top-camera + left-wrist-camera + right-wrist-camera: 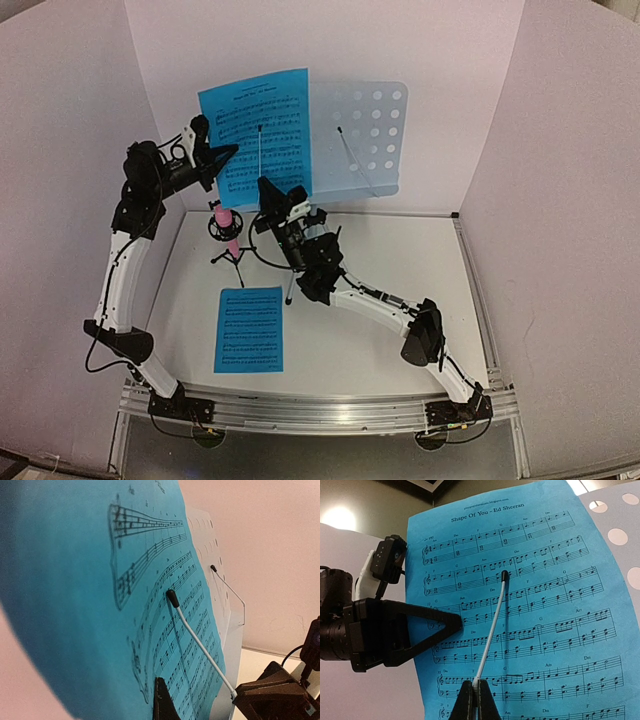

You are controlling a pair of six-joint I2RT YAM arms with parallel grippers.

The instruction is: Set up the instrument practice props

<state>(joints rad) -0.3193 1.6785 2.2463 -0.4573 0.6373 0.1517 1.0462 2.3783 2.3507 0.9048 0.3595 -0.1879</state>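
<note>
**At the stand desk: left gripper at the hung sheet, right gripper on a page holder**

At the back of the table (pixel 400 262), the music stand desk (pixel 365 140) stands upright before the rear wall. A blue sheet (pixel 255 125) lies flat against the desk's left part, printed side out.

Your left arm stands steeply up from its base, bends at the elbow and extends in from the left. The left gripper (pixel 222 153) points rightward, its tip touching the sheet's left edge. From the left wrist camera only one finger (pixel 161 705) shows in front of the paper. You cannot tell whether the jaws pinch the sheet or merely press on it.

Your right arm runs low across the table from the right base, then angles upward at the wrist, so the right gripper (pixel 476 685) points up at the desk's lower edge. Its jaws are narrow, closed on the base of the white wire page holder (pixel 491 625), which slants up across the staves to a black tip. A second wire holder (pixel 358 158) lies across the bare perforated right half.

The other blue sheet (pixel 248 328) lies flat on the table near your left arm, staves facing up. Between it and the stand is a pink microphone (pixel 226 222) on a small black tripod (pixel 232 258).
</note>
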